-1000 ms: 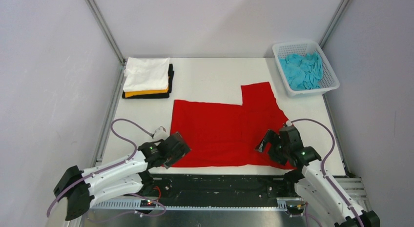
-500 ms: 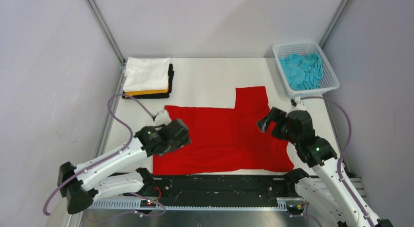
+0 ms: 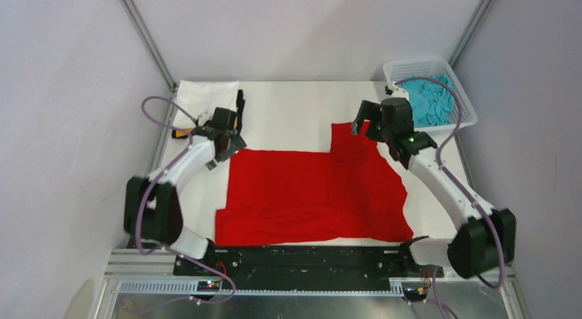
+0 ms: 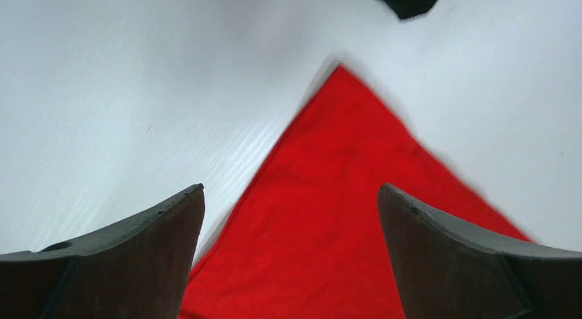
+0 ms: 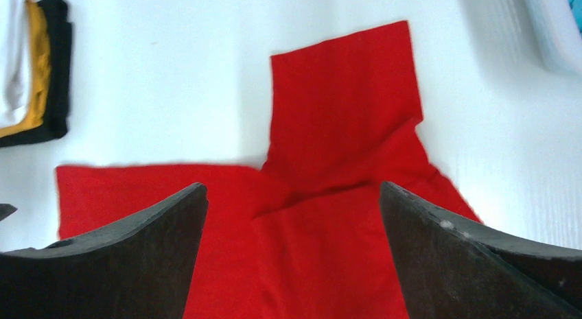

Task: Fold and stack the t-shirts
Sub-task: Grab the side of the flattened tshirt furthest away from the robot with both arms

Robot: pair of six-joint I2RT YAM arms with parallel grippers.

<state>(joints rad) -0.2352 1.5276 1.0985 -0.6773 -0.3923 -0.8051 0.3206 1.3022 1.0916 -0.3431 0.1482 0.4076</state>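
Both arms stretch far forward from their bases, elbows bowed outward. The left gripper tilts down and inward, its fingers spread wide apart. The right gripper likewise has its fingers parted wide, and it hovers well above the table.

A white desk sits in a booth of plain, pale lilac-grey panels, with a back wall along its far edge, a left wall and a right wall. Aluminium posts rise from the desk's two far corners, and a metal rail runs along its left edge. The light is soft and even, leaving only faint shadows.
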